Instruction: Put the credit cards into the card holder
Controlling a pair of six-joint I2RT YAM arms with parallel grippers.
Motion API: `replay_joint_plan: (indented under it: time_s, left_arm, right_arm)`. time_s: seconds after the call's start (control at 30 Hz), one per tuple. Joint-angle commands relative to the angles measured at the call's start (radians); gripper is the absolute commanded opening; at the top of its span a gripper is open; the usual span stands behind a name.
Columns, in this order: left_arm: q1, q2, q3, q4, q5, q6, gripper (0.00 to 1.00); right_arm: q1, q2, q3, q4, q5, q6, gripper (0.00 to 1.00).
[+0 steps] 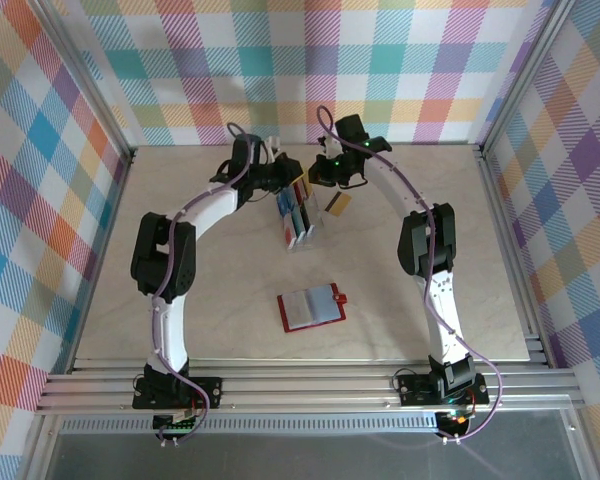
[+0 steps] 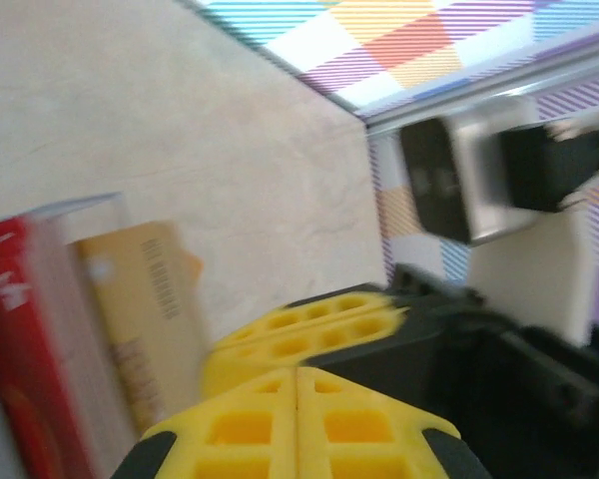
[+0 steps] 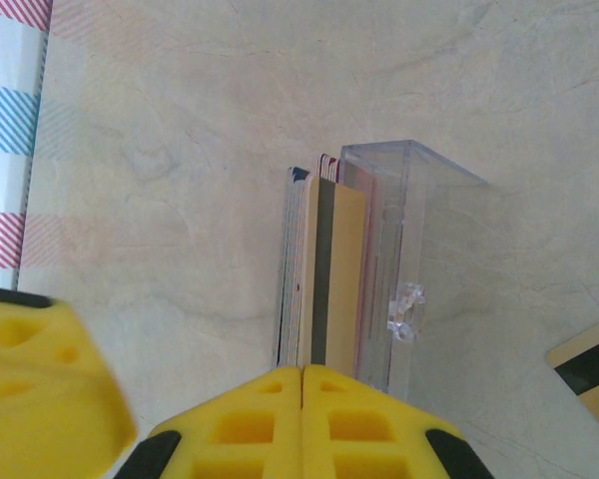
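The open red leather-like card holder (image 1: pixel 310 308) is lying nearer my bases than the clear plastic slotted rack (image 3: pixel 419 249). At that rack I am hovering my left claw (image 2: pixel 298 384) and right claw (image 3: pixel 301 377), each pressed together on nothing. Thin coloured credit cards (image 3: pixel 329 269) are standing in it, their print too blurred to read. A gold dark-striped card (image 1: pixel 338 203) is lying just beside it.
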Motion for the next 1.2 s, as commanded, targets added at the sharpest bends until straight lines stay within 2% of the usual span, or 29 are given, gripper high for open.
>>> replay_joint_plan:
  time_s: [0.0, 0.57, 0.87, 1.17]
  left_arm:
    - [-0.009, 0.069, 0.06, -0.058, 0.026, -0.011, 0.03]
    - [-0.017, 0.131, 0.077, -0.053, 0.017, -0.017, 0.04]
    - [-0.02, 0.133, 0.032, -0.066, -0.007, 0.017, 0.05]
    - [-0.022, 0.134, 0.011, -0.062, -0.017, 0.03, 0.05]
  right_arm:
    - [-0.006, -0.064, -0.018, 0.002, -0.056, -0.006, 0.0]
    - [-0.025, -0.078, -0.04, 0.01, -0.058, 0.026, 0.01]
    - [-0.024, -0.09, -0.055, 0.033, -0.101, 0.031, 0.15]
    - [-0.026, -0.086, -0.057, 0.039, -0.12, 0.034, 0.14]
